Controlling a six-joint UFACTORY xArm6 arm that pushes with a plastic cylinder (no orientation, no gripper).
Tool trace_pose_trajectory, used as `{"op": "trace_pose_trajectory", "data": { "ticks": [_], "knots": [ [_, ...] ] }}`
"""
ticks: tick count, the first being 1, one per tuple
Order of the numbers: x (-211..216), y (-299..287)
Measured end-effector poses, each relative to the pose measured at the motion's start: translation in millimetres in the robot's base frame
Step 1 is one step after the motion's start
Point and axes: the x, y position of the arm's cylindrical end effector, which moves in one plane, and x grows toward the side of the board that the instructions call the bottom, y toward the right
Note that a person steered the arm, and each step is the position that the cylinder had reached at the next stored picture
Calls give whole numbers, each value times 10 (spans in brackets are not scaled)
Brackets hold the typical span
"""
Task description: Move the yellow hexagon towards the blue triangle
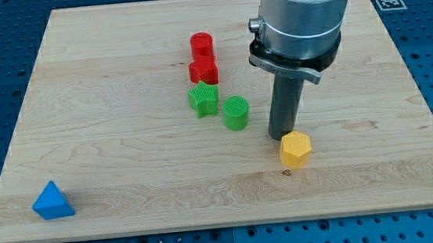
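While the rod's tip (283, 137) touches the yellow hexagon (295, 148) from just behind it, bare and pinching nothing, the blue triangle (52, 202) sits far off, so nearly everything remains.

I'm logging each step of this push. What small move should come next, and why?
Probably bring my tip round to the yellow hexagon's right side: it sits just above-left of it, while the blue triangle lies far toward the view's bottom left.
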Motion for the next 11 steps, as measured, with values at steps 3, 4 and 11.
{"op": "trace_pose_trajectory", "data": {
  "ticks": [3,4,11],
  "knots": [
    [177,693],
    [231,514],
    [545,-78]
  ]
}}
